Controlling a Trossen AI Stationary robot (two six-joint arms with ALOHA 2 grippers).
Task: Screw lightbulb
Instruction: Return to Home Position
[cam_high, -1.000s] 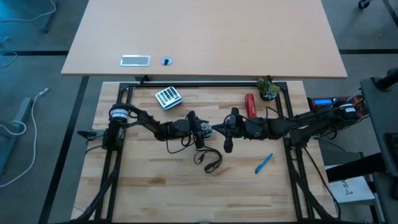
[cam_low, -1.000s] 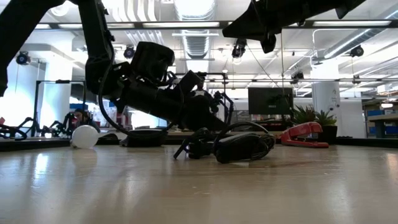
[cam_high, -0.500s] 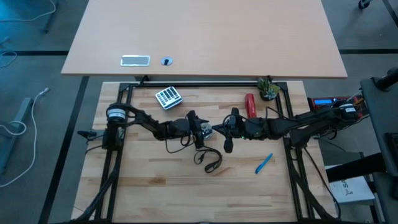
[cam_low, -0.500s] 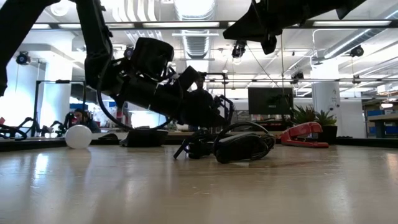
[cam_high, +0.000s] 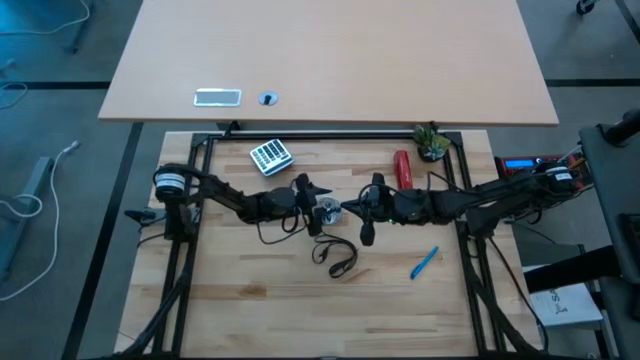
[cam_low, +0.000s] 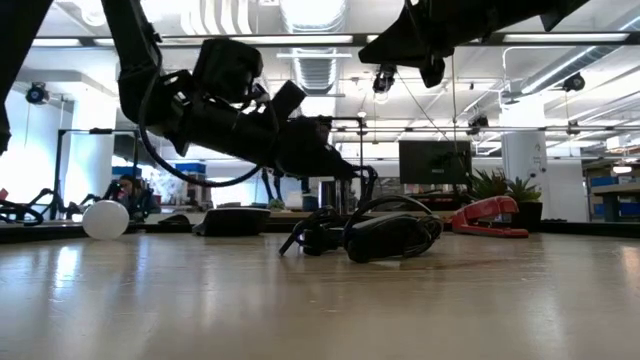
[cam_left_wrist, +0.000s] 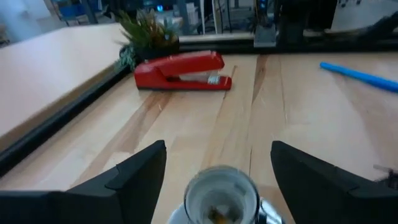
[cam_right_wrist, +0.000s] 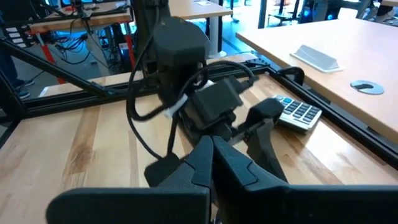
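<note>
At the middle of the counter (cam_high: 250, 300), a little toward the far edge, the left end effector (cam_left_wrist: 217, 149) hangs with its fingers spread wide and nothing held. The open mouth of the silver socket (cam_left_wrist: 221, 196) shows between the two fingers, and neither is on it. The socket's black cord (cam_high: 338, 258) lies in a loose loop toward the front edge. The right end effector (cam_right_wrist: 210, 146) is just beside, on the socket's right-edge side. It is carried high off the wood in the low view, fingers pressed together, with nothing seen in the pinch. The lightbulb (cam_low: 105, 220) is a white globe seen only in the low view. It sits down at counter level toward the far left corner, well apart from the socket and both end effectors. Its screw end cannot be made out. A red stapler (cam_high: 402, 168) lies near the far edge, toward the right corner. A potted plant (cam_high: 431, 143) stands at that corner. A calculator (cam_high: 270, 157) lies tilted near the far edge, left of middle. A blue pen (cam_high: 424, 263) lies toward the right edge, nearer the front. The calculator's keys and any maker's marks are too small to read.
</note>
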